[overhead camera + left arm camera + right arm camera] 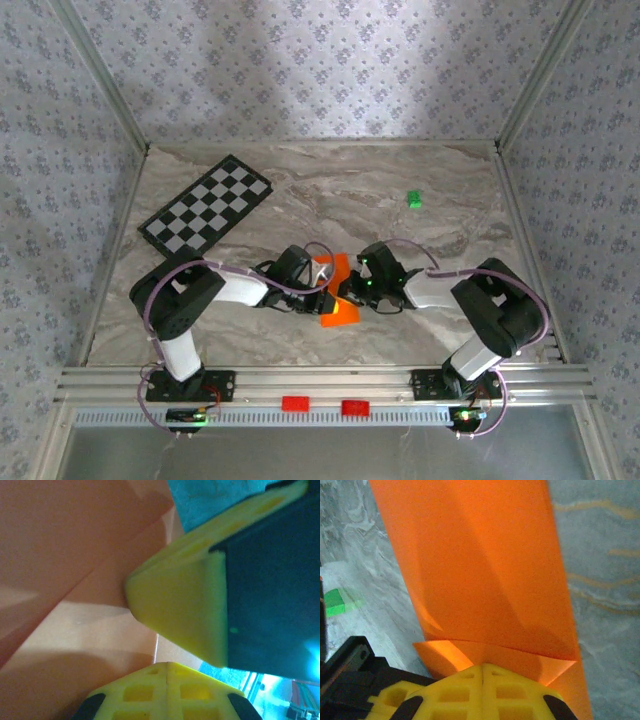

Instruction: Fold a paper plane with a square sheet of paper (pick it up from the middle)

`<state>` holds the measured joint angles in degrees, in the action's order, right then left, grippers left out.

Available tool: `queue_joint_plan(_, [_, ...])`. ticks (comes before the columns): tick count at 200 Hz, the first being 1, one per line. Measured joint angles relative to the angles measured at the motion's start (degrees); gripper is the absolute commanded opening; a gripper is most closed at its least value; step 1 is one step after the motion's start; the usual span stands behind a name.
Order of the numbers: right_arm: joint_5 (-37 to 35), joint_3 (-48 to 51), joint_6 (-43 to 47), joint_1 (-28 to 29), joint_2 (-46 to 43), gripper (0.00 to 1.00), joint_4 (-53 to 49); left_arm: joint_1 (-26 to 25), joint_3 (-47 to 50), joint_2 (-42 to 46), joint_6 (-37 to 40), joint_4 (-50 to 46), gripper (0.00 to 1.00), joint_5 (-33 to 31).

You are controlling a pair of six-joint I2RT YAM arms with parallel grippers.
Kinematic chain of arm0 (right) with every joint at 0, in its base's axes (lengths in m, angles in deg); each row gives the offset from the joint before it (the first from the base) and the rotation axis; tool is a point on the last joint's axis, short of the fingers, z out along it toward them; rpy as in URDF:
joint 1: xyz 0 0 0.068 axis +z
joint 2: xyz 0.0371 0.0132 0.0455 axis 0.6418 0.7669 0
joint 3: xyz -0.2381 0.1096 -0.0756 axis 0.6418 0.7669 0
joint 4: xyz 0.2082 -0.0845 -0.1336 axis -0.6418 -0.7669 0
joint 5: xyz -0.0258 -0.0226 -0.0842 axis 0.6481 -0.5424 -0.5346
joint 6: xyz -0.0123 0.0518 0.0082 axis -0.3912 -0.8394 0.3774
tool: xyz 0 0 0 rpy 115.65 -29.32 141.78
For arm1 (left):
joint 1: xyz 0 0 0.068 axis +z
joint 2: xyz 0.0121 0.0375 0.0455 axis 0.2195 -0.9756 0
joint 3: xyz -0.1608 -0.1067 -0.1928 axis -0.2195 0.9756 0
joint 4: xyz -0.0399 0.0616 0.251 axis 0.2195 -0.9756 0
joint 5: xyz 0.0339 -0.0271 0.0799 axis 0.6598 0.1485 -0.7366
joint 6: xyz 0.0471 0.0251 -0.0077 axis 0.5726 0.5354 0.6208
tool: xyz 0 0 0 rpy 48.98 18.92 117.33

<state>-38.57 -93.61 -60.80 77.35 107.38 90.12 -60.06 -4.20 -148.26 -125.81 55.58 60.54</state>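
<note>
The orange square sheet of paper (337, 292) is folded into layers and lies under my two grippers at the middle of the table. My left gripper (318, 296) reaches it from the left and my right gripper (356, 288) from the right. In the left wrist view the yellow jaws of the left gripper (166, 663) are shut, with the paper (75, 580) running right up to their tips; one of the right gripper's fingers (180, 610) crosses just ahead. In the right wrist view the right gripper (482, 666) is shut on a folded edge of the paper (480, 565).
A black-and-white checkered board (207, 207) lies at the back left. A small green block (414, 199) sits at the back right, also seen as the green block (335, 602) left of the paper. Two red pieces (295, 403) sit on the front rail. Patterned walls enclose the marble table (450, 260).
</note>
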Motion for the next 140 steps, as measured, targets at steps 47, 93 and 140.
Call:
queue_joint_plan(47, [5.0, 2.8, 0.0, -5.7, 0.1, 0.00, 4.0, 0.0, 0.0, 0.0, 0.3, 0.0, 0.00, 0.1])
queue_joint_plan(93, [5.3, 2.8, 1.6, -10.5, -0.9, 0.00, 2.0, 0.0, 0.0, 0.0, 0.3, 0.0, 0.00, 0.1])
queue_joint_plan(140, [1.8, 2.8, 3.5, -10.8, -6.5, 0.00, -1.8, 0.0, 0.0, 0.0, 0.3, 0.0, 0.00, 0.2])
